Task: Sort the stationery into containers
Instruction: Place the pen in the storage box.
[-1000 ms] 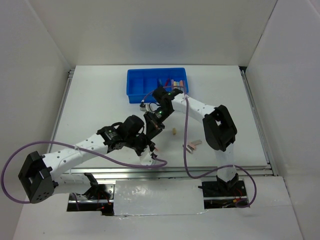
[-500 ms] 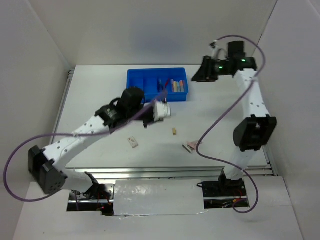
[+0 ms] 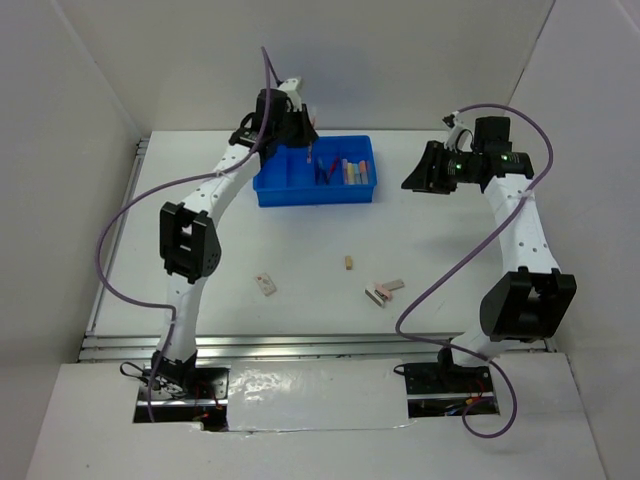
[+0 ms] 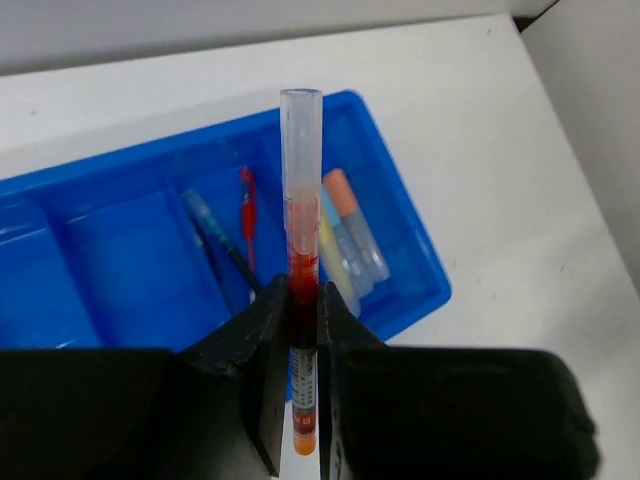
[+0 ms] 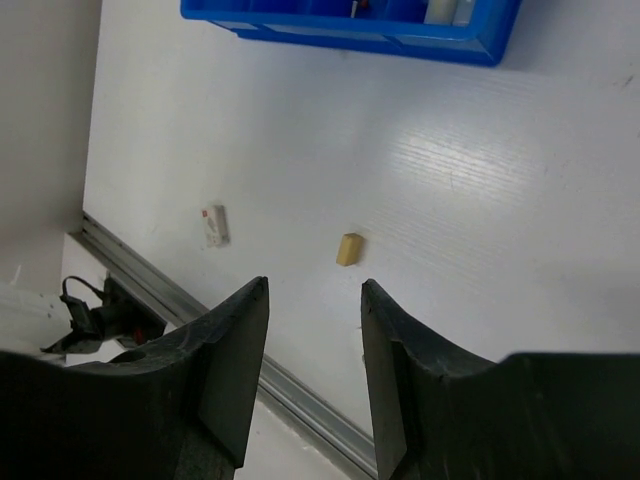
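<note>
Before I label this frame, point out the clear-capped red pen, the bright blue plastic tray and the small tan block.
Red pen (image 4: pixel 302 240): left wrist view, red barrel.
Blue tray (image 3: pixel 300 196): top external view, near wall.
Tan block (image 5: pixel 349 249): right wrist view, top face.

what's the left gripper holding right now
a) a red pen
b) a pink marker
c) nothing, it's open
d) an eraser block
a: in the left wrist view the left gripper is shut on a red pen with a clear cap, with the blue tray behind it.
</note>
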Controlling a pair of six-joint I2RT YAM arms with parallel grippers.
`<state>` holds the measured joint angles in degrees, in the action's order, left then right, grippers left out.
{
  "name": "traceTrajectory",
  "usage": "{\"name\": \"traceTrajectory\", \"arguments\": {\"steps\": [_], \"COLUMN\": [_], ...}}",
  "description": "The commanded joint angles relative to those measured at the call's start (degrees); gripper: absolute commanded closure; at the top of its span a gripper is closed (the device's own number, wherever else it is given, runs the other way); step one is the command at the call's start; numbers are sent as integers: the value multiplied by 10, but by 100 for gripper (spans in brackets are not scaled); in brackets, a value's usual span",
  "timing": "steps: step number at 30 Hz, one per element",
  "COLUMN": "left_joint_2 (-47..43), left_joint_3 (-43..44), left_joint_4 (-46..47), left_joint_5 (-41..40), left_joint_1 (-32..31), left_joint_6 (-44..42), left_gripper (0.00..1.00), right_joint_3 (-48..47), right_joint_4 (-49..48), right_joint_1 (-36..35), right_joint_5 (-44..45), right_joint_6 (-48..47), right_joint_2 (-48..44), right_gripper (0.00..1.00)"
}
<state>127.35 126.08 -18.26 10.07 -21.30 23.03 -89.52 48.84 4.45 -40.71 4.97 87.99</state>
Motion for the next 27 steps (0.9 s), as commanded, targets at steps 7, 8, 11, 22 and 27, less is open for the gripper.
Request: {"name": "traceTrajectory", "arguments": {"steps": [7,8,11,22,27], "left_joint_2": [71,74,81,132,155], "left_joint_3": [0,-7,-48,-48,-30], "left_joint_4": [202,206,230,241,229], "left_joint_5": [-42,-47,-65,-97,-97], "left_joint_1": [-36,-40,-43,-40,-42], "left_joint_6": [58,56,48,20,29], "left_gripper": [100,100,100,97,83], "right_joint_3": [13,14,15,56,54], "right_joint_4": [-31,-31,-29,-47,-43], "right_joint_1": [-1,-2,-5,-13,-15], "right_joint_5": [19,21,24,34,38], "right_joint_6": [9,9,7,11,9], "right_joint_2": [-31,-30,-31,-66,-68], "right_gripper": [51,51,52,51,51]}}
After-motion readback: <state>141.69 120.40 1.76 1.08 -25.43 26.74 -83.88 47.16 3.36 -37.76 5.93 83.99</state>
